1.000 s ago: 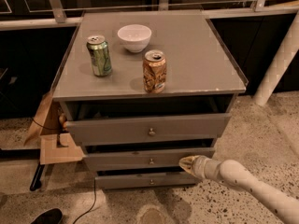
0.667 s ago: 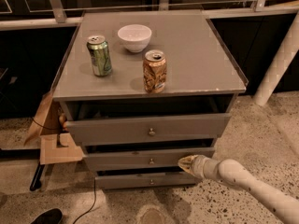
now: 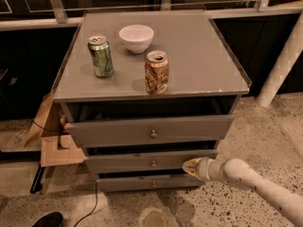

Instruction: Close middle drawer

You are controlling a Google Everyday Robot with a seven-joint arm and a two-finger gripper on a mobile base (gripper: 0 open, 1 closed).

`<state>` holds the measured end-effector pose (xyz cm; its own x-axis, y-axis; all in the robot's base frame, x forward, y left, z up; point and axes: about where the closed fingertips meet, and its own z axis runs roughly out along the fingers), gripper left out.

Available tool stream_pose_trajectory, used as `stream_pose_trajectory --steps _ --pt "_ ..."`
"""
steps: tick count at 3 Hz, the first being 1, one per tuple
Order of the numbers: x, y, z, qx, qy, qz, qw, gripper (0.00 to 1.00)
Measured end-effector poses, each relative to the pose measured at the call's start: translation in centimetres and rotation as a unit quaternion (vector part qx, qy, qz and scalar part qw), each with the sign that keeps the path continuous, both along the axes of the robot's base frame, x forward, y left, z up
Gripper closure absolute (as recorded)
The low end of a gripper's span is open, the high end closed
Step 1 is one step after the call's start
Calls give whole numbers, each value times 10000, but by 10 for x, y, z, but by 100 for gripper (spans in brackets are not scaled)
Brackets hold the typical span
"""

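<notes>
The grey cabinet (image 3: 156, 70) has three drawers. The middle drawer (image 3: 142, 161), with a small round knob (image 3: 153, 163) at its centre, stands slightly out from the cabinet. The top drawer (image 3: 151, 130) stands further out, with a dark gap above it. The bottom drawer (image 3: 147, 183) is lowest. My gripper (image 3: 191, 167) comes in from the lower right on a white arm (image 3: 255, 186). Its tip is against the right end of the middle drawer's front.
A green can (image 3: 101, 56), a white bowl (image 3: 136, 38) and an orange can (image 3: 156, 72) stand on the cabinet top. A cardboard box (image 3: 49, 136) sits on the floor to the left, with a black cable (image 3: 92, 202) and a dark shoe (image 3: 46, 220) nearby. A white post (image 3: 281, 65) stands at right.
</notes>
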<state>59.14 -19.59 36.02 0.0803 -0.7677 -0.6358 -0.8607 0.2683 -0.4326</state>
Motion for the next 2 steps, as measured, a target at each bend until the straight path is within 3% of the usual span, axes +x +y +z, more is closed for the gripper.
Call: stream_pose_trajectory --steps 1,2 --pt "-29 -13 5 110 596 55 9981 100" --pt "-65 -20 11 310 1389 208 9896 100"
